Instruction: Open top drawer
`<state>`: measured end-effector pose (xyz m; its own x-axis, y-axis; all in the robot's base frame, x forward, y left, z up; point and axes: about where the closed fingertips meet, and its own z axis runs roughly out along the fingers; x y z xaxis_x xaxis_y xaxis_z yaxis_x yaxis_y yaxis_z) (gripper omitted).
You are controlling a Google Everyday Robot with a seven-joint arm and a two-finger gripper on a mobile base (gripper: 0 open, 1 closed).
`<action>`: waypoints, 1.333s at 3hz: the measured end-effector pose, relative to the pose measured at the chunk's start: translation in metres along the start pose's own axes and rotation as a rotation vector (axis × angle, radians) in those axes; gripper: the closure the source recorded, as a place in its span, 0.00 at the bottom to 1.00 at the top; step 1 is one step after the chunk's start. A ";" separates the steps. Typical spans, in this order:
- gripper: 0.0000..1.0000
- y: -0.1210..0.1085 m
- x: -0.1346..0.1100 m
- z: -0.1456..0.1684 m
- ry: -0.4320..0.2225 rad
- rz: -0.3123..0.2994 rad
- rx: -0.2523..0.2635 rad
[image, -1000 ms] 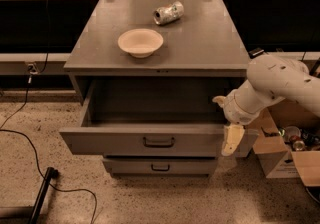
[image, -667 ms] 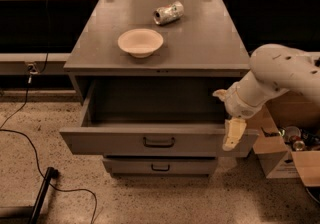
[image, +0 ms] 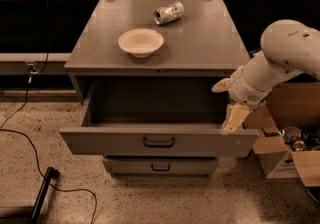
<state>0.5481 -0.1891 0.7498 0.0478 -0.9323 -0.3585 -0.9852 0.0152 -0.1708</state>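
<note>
Risen a little since a moment ago, the gripper point(image: 226, 108) hangs at the desk's front right corner, just above the right end of the top drawer point(image: 159, 141). That drawer stands pulled well out from under the desk point(image: 200, 43) top, its deep box showing. The cream fingers point(image: 234, 118) are spread, holding nothing. On the desk sit a pale bowl point(image: 141, 42) and, behind it, a crushed can point(image: 168, 12) lying on its side. A cardboard box point(image: 278, 135) stands right of the desk.
</note>
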 end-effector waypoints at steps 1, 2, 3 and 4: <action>0.42 0.000 -0.001 0.001 0.000 -0.002 -0.001; 0.65 0.001 -0.001 0.002 0.000 -0.003 -0.004; 0.87 -0.005 -0.004 0.012 -0.011 -0.003 -0.005; 1.00 -0.015 -0.006 0.028 -0.024 0.005 0.001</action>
<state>0.5674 -0.1737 0.7293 0.0470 -0.9234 -0.3810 -0.9853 0.0199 -0.1698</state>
